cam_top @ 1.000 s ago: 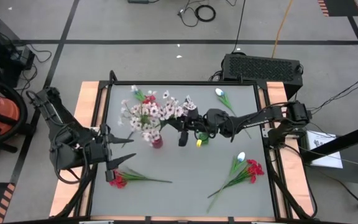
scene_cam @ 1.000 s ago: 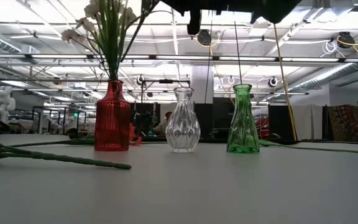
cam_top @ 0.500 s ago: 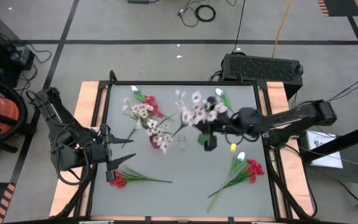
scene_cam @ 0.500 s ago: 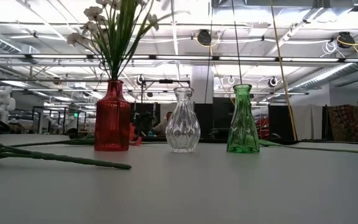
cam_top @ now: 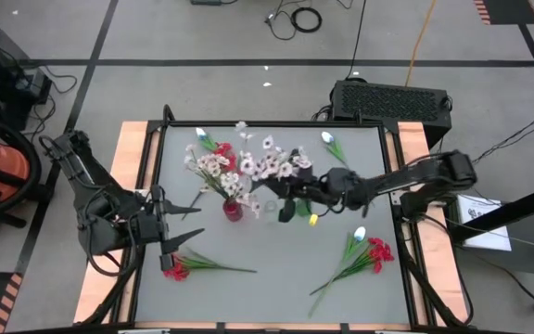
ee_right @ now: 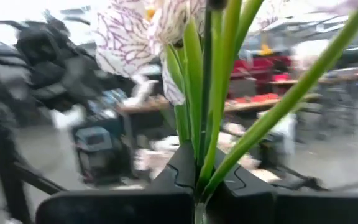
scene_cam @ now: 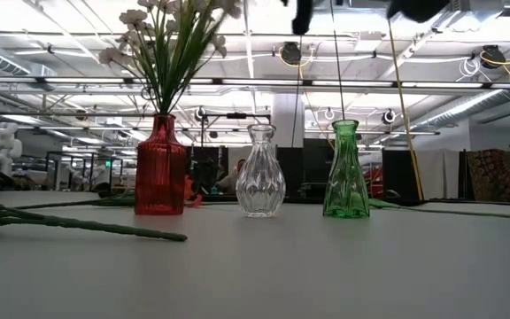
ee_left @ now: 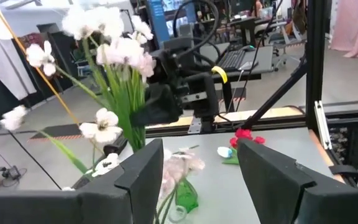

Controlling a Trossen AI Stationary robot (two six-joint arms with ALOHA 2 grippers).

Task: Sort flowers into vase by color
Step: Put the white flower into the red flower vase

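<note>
My right gripper (cam_top: 286,206) hovers above the three vases, shut on a pinkish-white sprig (cam_top: 269,165) whose blossoms fan out toward the table's left and far side. The red vase (scene_cam: 159,165) holds several pinkish-white sprigs (scene_cam: 168,35). The clear vase (scene_cam: 260,171) and the green vase (scene_cam: 346,170) stand to its right, both without flowers. My left gripper (cam_top: 188,221) waits open near the table's left edge. A red sprig (cam_top: 179,267) lies on the table in front of it. My right gripper pinches the sprig's green stems (ee_right: 202,168) between its two fingers (ee_right: 173,180). The stems run out forward from between the fingertips, roughly along the fingers. The sprig is lifted clear of the table and vases, its blossoms (ee_right: 135,34) beyond the fingertips.
A red sprig with a white tulip bud (cam_top: 364,249) lies near the table's right near corner. Another white bud (cam_top: 328,139) lies at the far right, and one more bud (cam_top: 202,136) with red blooms at the far left. A long stem (scene_cam: 78,225) lies across the near left.
My right gripper, carrying the sprig, swung away from the red vase toward the table's right and then came partway back toward the left. The sprig's blossoms, at first mingled with the red vase's flowers, now stand apart from them.
</note>
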